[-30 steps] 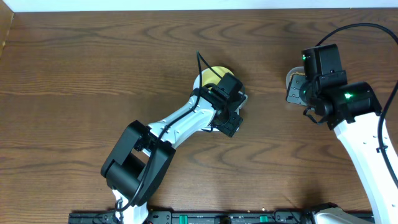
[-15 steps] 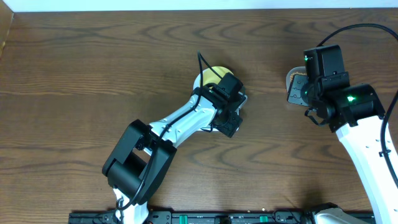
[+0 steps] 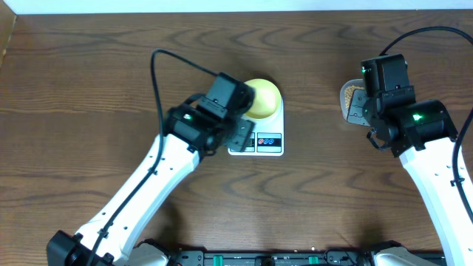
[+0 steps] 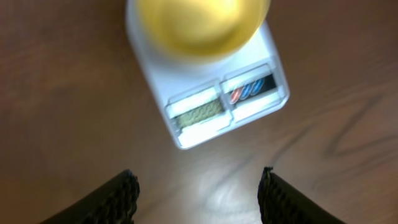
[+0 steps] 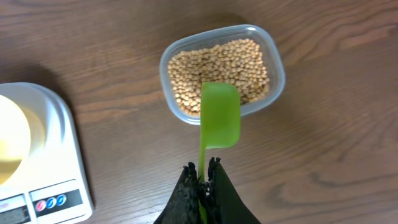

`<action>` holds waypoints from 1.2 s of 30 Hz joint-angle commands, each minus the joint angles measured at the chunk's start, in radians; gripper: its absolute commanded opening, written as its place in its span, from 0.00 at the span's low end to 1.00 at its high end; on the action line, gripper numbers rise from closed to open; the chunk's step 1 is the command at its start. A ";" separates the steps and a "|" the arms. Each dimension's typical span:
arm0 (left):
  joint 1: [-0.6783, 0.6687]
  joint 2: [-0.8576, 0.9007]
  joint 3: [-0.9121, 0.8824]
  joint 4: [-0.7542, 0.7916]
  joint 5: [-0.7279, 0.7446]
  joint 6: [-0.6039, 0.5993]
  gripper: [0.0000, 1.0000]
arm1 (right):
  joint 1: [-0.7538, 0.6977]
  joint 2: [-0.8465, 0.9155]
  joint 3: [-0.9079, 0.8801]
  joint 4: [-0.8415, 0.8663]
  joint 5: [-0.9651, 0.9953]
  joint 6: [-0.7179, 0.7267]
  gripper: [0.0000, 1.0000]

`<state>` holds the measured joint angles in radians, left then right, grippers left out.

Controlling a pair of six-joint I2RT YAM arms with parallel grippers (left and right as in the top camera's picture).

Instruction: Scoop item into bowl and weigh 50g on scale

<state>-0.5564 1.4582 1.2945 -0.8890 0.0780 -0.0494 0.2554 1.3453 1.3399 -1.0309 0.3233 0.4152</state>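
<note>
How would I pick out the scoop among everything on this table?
On the wooden table, toward the right, a clear tub holds tan beans. Over that tub hangs the scoop, pinched by the right gripper. It is the only bright green thing there.

Left gripper (image 4: 198, 174) withdrawn leftward, probably higher; scale (image 3: 260, 142), bowl (image 3: 263, 100) now uncovered.

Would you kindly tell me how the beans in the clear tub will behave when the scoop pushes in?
The beans are small, round and loose, so they will probably flow aside and roll off the green scoop if it tilts. Each looks light, so spilled ones may scatter.
</note>
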 commanded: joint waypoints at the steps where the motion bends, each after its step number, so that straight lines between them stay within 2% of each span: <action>1: 0.022 -0.057 0.008 -0.095 -0.019 -0.008 0.64 | -0.017 -0.018 0.014 -0.007 0.067 -0.021 0.01; 4: 0.021 -0.115 0.008 -0.127 -0.019 -0.008 0.64 | -0.037 -0.016 0.014 -0.010 0.067 -0.021 0.01; 6: 0.021 -0.164 0.008 -0.130 -0.019 -0.008 0.73 | -0.055 -0.014 0.014 -0.010 0.067 -0.021 0.01; 7: 0.021 -0.186 0.008 -0.127 -0.019 -0.008 0.84 | -0.066 -0.011 0.014 -0.010 0.066 -0.028 0.01; 8: 0.021 -0.208 0.008 -0.124 -0.019 -0.008 0.90 | -0.071 -0.007 0.014 -0.010 0.067 -0.032 0.01; 11: 0.021 -0.253 0.008 -0.122 -0.019 -0.008 0.96 | -0.085 0.014 0.010 -0.010 0.065 -0.058 0.01; 16: 0.021 -0.270 0.008 -0.133 -0.019 -0.008 0.98 | -0.098 0.069 0.005 -0.009 0.071 -0.065 0.01; 24: 0.021 -0.268 0.006 -0.147 -0.019 -0.008 0.98 | -0.169 0.261 0.005 0.010 0.071 -0.063 0.01; 31: 0.021 -0.268 0.006 -0.149 -0.013 -0.009 0.98 | -0.228 0.307 0.005 0.064 0.068 -0.068 0.01; 36: 0.021 -0.270 0.006 -0.150 0.075 -0.008 0.98 | -0.236 0.310 0.005 0.147 0.059 -0.126 0.01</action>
<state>-0.5377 1.1931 1.2945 -1.0348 0.0990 -0.0555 0.0208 1.6455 1.3399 -0.9009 0.3801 0.3302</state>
